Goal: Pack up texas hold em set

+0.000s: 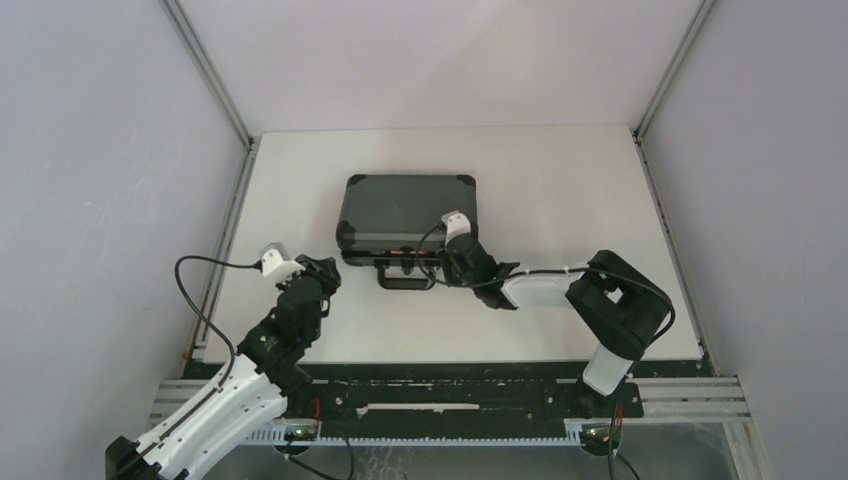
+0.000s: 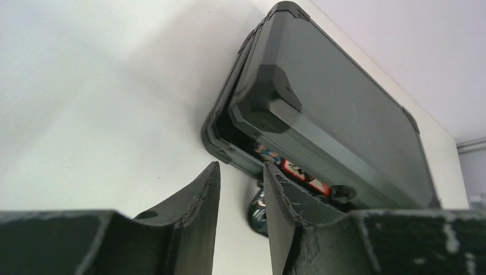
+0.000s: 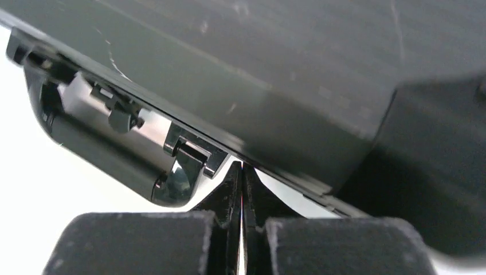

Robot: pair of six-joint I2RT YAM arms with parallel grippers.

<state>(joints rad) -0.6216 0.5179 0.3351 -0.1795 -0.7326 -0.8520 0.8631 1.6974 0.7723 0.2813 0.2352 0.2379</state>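
Briefcase lay on the white counter, its handle toward the arms. The left hand was near its left front corner, and the right hand was at the front edge beside the handle.

From the left wrist, the lid stood slightly ajar and a red card box showed in the gap. The left hand was half open and empty.

From the right wrist, the right hand was closed, with its tips at the front seam of the briefcase.

Lid of the case is nearly down, so the inside is mostly hidden. From the left wrist only a sliver of a red card box peeks through the gap, print too small to read. Up close on the right wrist, the case runs off the top and right edges, and the right side is blurry. From above, the right gripper has its tips tucked out of sight under its own wrist.
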